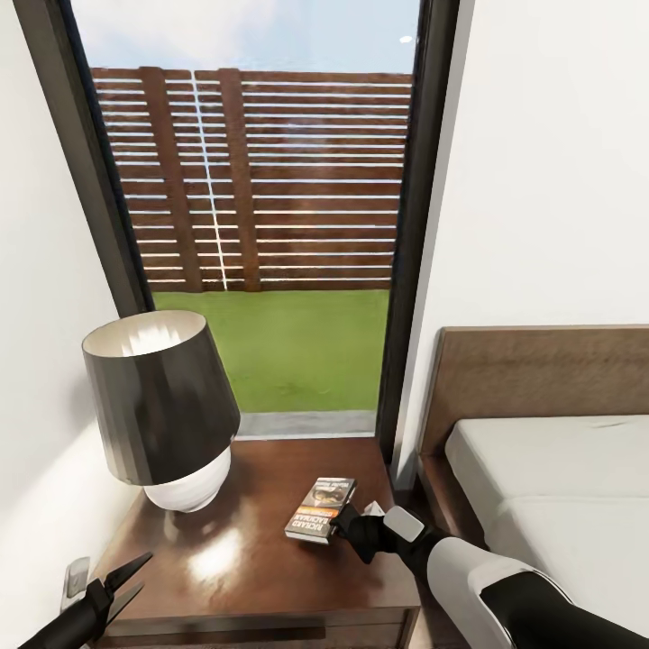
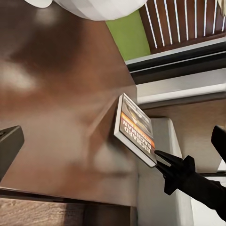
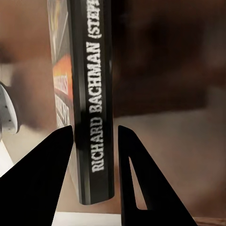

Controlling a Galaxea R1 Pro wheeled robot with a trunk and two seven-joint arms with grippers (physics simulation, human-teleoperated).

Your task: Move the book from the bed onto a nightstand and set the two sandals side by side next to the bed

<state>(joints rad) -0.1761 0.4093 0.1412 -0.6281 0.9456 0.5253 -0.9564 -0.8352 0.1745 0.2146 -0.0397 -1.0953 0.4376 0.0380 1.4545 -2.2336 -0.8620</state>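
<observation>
You've basically got the book (image 1: 321,511) half done: it's over the nightstand (image 1: 261,559), out past the lamp (image 1: 162,406) on the side toward the bed (image 1: 541,469). It looks like it's still held up above the wood, not resting on it yet. Your right gripper (image 1: 343,521) has its fingers (image 3: 52,179) either side of the spine, clamped. Your left gripper (image 1: 124,581) hangs spread apart, empty, at the nightstand's front corner. You've got lowering it, letting go and both sandals left.
</observation>
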